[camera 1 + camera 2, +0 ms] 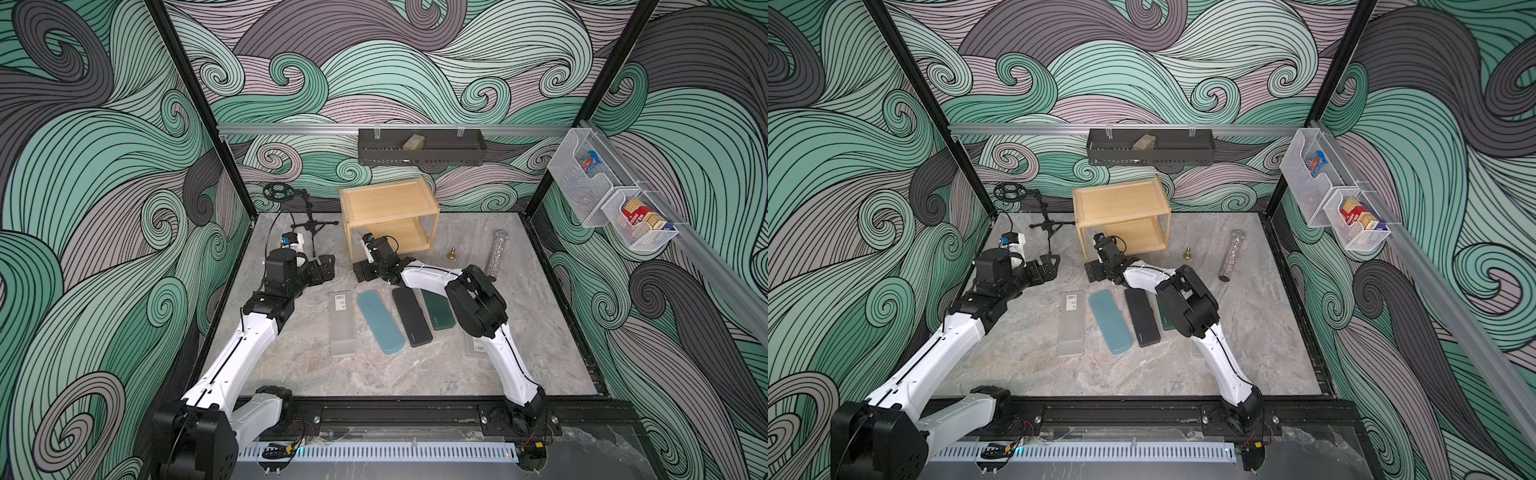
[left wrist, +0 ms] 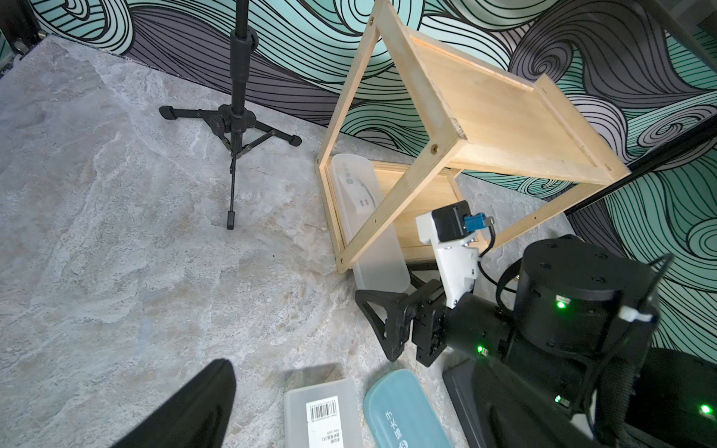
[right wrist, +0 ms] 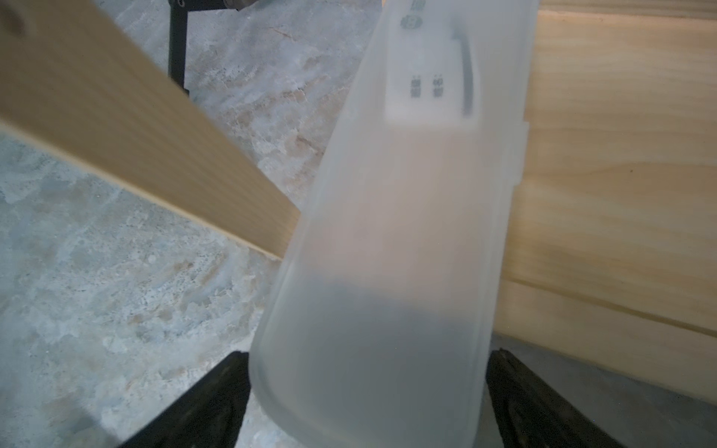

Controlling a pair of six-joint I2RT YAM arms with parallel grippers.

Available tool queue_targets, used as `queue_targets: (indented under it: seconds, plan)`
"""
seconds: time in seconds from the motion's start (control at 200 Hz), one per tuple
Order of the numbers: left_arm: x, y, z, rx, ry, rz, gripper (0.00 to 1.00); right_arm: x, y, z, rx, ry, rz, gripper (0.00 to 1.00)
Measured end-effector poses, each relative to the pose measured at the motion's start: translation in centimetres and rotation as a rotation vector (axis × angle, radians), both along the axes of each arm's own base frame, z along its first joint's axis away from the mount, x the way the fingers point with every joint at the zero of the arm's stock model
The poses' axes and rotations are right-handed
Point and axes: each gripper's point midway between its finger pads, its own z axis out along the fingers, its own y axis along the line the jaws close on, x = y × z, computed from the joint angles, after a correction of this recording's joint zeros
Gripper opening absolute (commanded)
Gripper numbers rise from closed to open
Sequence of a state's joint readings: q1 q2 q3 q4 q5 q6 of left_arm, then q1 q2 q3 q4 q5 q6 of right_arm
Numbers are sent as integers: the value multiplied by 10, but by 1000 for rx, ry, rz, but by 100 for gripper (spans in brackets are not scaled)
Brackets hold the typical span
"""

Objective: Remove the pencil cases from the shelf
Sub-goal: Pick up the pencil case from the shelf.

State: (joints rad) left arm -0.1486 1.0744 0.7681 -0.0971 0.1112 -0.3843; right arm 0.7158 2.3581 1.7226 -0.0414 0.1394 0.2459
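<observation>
Five of six are off the shelf, in a row across the middle of the table: frosted case, teal case, black case, green case, second frosted case half under the right arm. Sixth case, frosted, lies at the left end of the shelf's bottom board, poking past its front edge, right gripper fingers flanking it; cannot tell whether they pinch. Left gripper spread wide, empty, near the table's left edge.
</observation>
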Motion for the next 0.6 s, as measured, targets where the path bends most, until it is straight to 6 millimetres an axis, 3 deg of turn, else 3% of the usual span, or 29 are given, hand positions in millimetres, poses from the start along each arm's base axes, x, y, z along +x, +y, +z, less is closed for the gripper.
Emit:
queue_targets:
  seconds: [0.28,0.6]
  plan:
    - [0,0,0,2,-1,-2,98,1,-3,-1,-14,-3,-15,72]
    - [0,0,0,9,-3,-5,99,-7,-10,-2,-24,4,-9,71]
